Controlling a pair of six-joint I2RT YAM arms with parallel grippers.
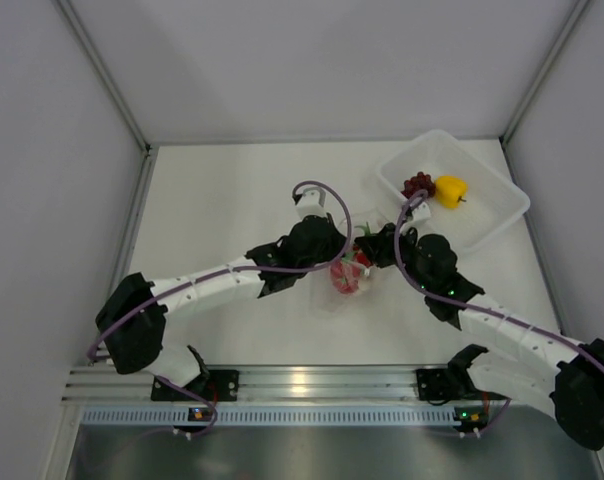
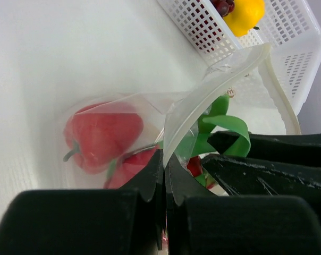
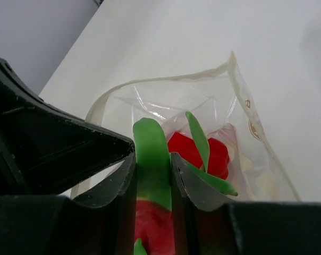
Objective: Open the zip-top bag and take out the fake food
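The transparent zip-top bag lies at the table's middle with its mouth open. My left gripper is shut on the bag's rim and holds it up. Inside the bag lies the red pepper, which also shows in the right wrist view. My right gripper is shut on a green leaf of the pink-red fruit at the bag's mouth. In the top view both grippers meet over the bag. The yellow pepper and the dark grape bunch lie in the white basket.
The white perforated basket stands at the back right, close behind the right arm; its wall shows in the left wrist view. White walls enclose the table on three sides. A metal rail runs along the near edge.
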